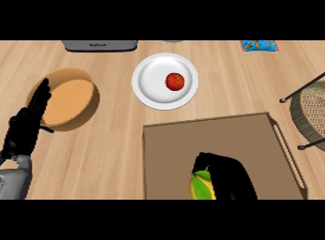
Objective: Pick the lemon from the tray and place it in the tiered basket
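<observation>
Head view: lemon [202, 185] under right hand [227, 176]

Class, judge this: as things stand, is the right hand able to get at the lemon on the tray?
Probably yes. The right hand is already over the tray, curled against the lemon, and nothing lies between them. Whether its fingers fully close round the fruit is hidden.

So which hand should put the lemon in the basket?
The right hand. It is already on the tray, curled round the lemon, and the tiered basket is on its side. The left hand rests open by the wooden bowl.
</observation>
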`<state>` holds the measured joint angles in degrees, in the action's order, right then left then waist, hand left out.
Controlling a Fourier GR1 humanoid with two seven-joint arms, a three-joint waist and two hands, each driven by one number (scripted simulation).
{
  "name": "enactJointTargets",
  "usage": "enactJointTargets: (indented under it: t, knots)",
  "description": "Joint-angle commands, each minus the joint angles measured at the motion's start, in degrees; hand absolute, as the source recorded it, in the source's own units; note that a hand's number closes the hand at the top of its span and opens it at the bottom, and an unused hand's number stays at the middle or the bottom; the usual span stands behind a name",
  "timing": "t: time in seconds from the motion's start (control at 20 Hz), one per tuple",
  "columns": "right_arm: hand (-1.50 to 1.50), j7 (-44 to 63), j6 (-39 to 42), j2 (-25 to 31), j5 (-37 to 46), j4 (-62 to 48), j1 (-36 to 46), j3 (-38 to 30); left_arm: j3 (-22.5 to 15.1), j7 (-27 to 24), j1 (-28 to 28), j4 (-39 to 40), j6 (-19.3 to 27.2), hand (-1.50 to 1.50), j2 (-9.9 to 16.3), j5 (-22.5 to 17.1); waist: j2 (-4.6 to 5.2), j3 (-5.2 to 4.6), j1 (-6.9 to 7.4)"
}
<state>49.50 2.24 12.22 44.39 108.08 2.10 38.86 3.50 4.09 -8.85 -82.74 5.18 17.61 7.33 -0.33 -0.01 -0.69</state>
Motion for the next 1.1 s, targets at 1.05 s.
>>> enactJointTargets:
  t: [1.05]
  knots:
    - [1.50, -1.39, 16.02, 13.10, -12.84, 25.85, 16.47, -42.94, -0.10, -1.02, 1.70, -1.03, -0.09, 0.00, -2.21, 1.11, 0.24, 0.03, 0.34]
